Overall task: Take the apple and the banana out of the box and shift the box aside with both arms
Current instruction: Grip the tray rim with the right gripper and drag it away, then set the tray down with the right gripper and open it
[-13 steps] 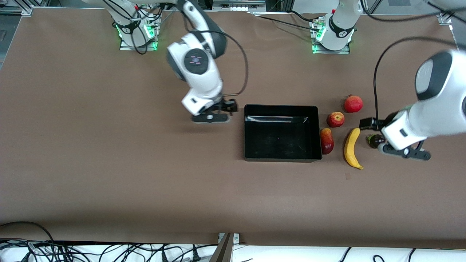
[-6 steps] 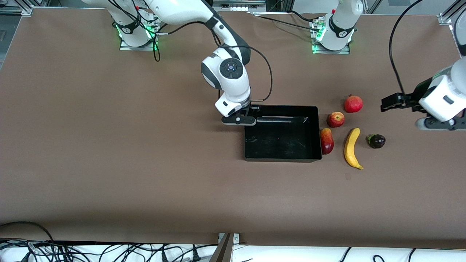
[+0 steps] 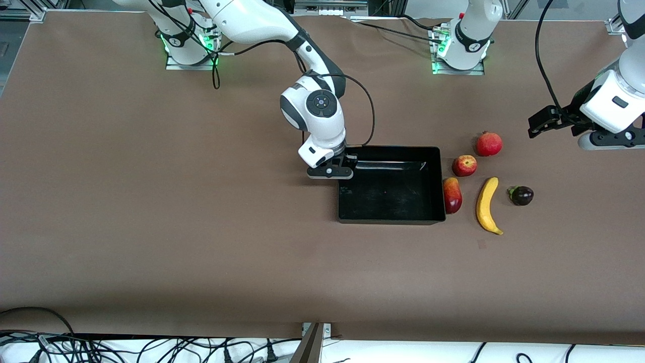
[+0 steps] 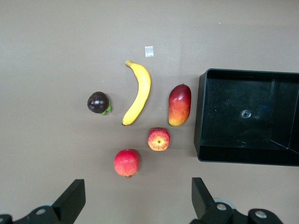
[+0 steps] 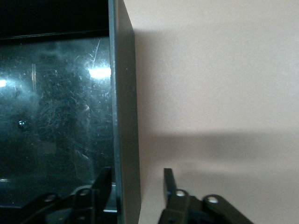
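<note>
Black box [image 3: 390, 214] sits mid-table w/ bare brown tabletop [image 3: 151, 201] toward the right arm's end & nearer the front camera. Right gripper [image 5: 138, 186] straddles the box wall at its corner, fingers part open, one inside, one outside, not clamped. Left gripper [image 4: 135, 205] hangs wide open, empty, above the table past the fruit. Five fruits beside box: 1 banana [image 3: 487, 205], 1 apple [image 3: 464, 165], 1 mango [image 3: 452, 195], 1 pomegranate [image 3: 489, 143], 1 purple fruit [image 3: 521, 195].
</note>
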Controlling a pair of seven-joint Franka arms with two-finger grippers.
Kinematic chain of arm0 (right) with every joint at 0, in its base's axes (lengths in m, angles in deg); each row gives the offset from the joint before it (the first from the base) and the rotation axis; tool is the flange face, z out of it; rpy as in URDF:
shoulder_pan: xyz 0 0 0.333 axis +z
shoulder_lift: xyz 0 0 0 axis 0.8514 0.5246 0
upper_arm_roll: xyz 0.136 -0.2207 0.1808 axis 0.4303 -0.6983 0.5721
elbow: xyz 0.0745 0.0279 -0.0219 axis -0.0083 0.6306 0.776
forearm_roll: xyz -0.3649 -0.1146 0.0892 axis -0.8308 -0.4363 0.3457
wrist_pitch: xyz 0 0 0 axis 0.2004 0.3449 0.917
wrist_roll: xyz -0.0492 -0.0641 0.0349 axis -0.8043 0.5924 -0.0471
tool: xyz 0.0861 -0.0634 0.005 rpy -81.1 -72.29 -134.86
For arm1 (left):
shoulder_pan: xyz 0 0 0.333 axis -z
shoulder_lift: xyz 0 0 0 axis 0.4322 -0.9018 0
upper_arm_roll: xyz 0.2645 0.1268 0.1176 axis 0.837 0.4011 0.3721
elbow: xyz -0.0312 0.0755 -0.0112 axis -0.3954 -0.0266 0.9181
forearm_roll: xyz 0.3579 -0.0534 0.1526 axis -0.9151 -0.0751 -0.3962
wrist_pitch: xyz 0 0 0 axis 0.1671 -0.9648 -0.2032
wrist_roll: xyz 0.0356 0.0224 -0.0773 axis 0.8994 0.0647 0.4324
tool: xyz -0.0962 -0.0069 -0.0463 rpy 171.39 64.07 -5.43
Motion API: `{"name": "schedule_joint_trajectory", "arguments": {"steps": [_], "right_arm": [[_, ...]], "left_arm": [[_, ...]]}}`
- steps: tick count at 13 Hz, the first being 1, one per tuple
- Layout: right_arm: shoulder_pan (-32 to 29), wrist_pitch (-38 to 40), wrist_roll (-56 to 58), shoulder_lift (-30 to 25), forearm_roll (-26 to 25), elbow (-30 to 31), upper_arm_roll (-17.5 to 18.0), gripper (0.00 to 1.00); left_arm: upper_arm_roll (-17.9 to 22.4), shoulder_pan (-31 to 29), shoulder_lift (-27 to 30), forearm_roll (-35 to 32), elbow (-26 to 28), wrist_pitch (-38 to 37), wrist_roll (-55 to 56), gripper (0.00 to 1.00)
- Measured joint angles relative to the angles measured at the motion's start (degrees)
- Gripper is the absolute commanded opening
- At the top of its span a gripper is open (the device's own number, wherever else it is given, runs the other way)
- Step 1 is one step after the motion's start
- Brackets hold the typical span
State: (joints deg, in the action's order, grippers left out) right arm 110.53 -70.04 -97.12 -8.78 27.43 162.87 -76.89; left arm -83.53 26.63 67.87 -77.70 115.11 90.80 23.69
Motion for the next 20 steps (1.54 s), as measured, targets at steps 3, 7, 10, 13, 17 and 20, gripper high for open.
{"name": "schedule_joint_trajectory", "arguments": {"steps": [3, 7, 10, 13, 17, 20], "right_arm": [[0.0, 0.7, 0.4, 0.0, -0.1, -0.4, -0.6, 0.0], [-2.7, 5.2, 7.7, -1.0, -0.2, -1.6, -2.2, 0.0], [-10.6, 12.9, 22.4, -6.6, 0.0, -1.2, -2.7, 0.0], [-20.0, 15.0, 35.4, -16.2, 0.1, 9.0, -3.2, 0.0], [-31.9, 10.4, 54.6, -26.7, 1.6, 27.6, -7.0, 0.0], [-38.0, 6.2, 70.2, -28.4, 7.6, 35.5, -12.6, 0.0]], "left_arm": [[0.0, 0.1, 0.0, 0.0, 0.3, 0.3, 0.0, 1.0], [0.0, 0.6, 0.0, 0.0, 0.3, 0.3, 0.0, 1.0], [-0.1, 0.7, 0.0, 0.0, 0.3, 0.4, 0.0, 1.0], [-0.2, 0.7, 0.0, 0.0, 0.3, 0.4, 0.0, 1.0], [-0.2, 0.7, 0.1, 0.0, 0.3, 0.4, 0.0, 1.0], [-0.2, 0.7, 0.1, 0.0, 0.3, 0.4, 0.0, 1.0]]}}
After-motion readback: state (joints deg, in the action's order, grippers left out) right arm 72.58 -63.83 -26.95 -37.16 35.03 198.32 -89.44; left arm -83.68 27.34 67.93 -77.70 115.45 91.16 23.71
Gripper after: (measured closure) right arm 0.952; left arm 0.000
